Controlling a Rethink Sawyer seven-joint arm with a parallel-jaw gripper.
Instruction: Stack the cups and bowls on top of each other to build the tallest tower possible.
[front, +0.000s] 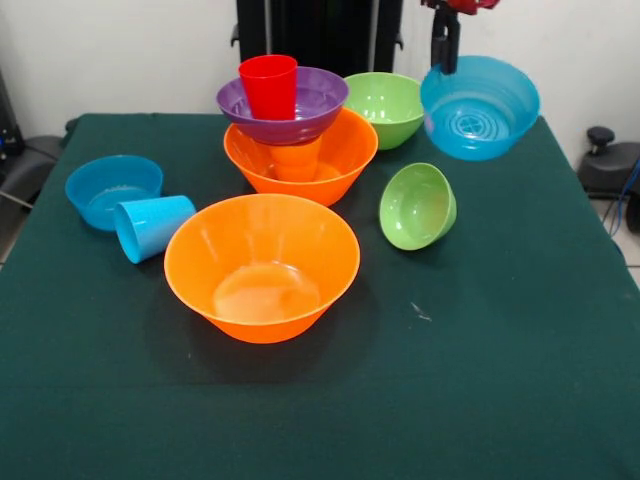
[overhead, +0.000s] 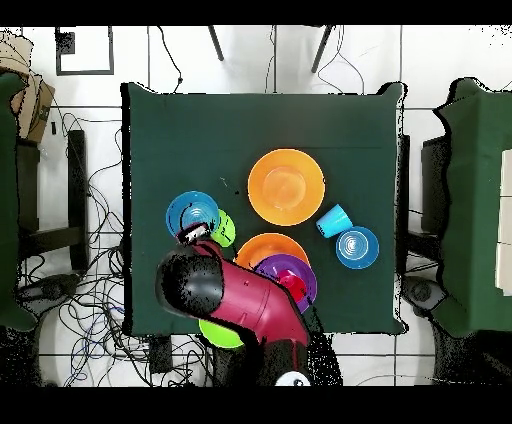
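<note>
End effector (front: 445, 50) clamped on blue bowl (front: 480, 108)

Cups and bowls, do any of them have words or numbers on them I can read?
None. The red cup, light blue cup, purple bowl, orange bowl and the blue bowl held by the gripper are all plain. Nothing is written on the table.
</note>
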